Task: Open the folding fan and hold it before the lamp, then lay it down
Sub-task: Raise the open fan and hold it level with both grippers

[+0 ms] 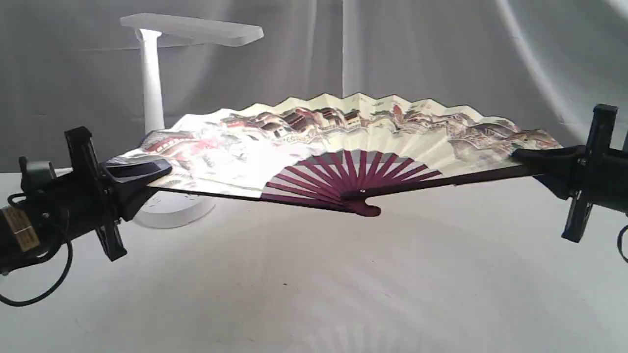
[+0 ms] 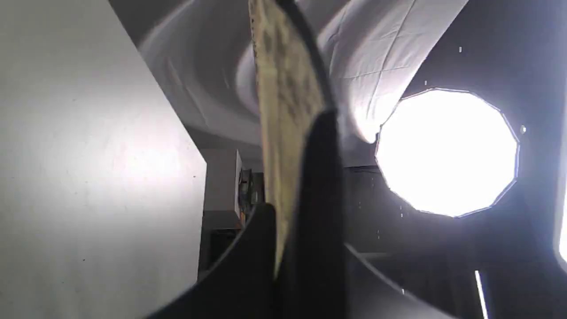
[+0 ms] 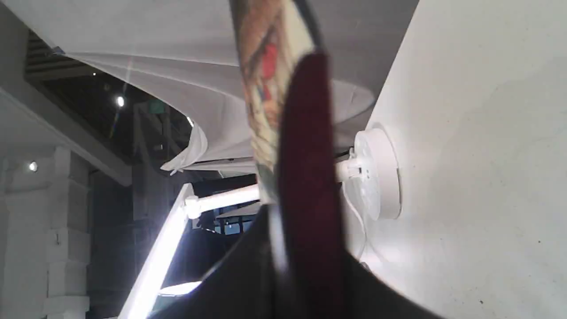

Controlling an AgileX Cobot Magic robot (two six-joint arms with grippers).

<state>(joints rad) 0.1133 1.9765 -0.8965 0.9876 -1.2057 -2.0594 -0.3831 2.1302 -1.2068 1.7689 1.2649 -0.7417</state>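
- White bench [image 1: 343, 294] is running up to a grey draped backdrop [image 1: 441, 59].
- Above the bench and clear of it, the folding fan [image 1: 343, 132] is hanging fully spread, with its painted face tilting upward and its pivot pointing toward the exterior camera.
- At the fan's left end, the left end effector [image 1: 147, 171] is pinching the outer stick, jaws narrow on it.
- At the fan's right end, the right end effector [image 1: 527, 158] is clamping the other outer stick likewise.
- Behind the fan's left part, the lamp [image 1: 152, 88] is standing with its head glowing and its base showing under the paper edge.
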